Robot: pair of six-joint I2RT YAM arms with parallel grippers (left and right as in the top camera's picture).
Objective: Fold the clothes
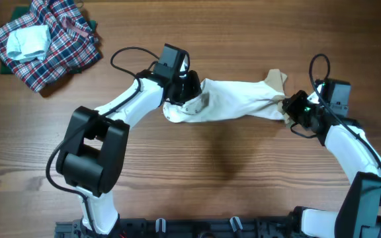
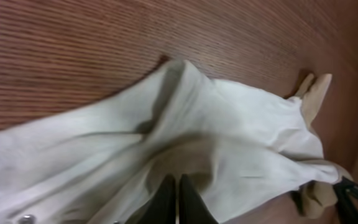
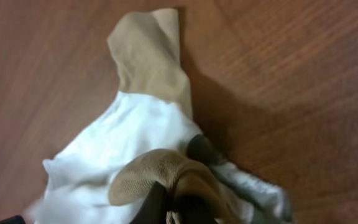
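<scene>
- 1 garment [image 1: 233, 99], white w/ tan parts, stretched out long.
- L gripper [image 1: 185, 91] pinching white end, R gripper [image 1: 288, 109] pinching tan cuff: 2 total.
- 1 plaid heap [image 1: 45, 43], far corner.

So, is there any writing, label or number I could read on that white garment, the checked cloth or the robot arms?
No text can be read anywhere in these pictures.
White garment: no words show; the greyish mark by the left gripper is too small to make out.
Checked cloth: pattern only, no lettering.
Robot arms: no label or number shows.
</scene>
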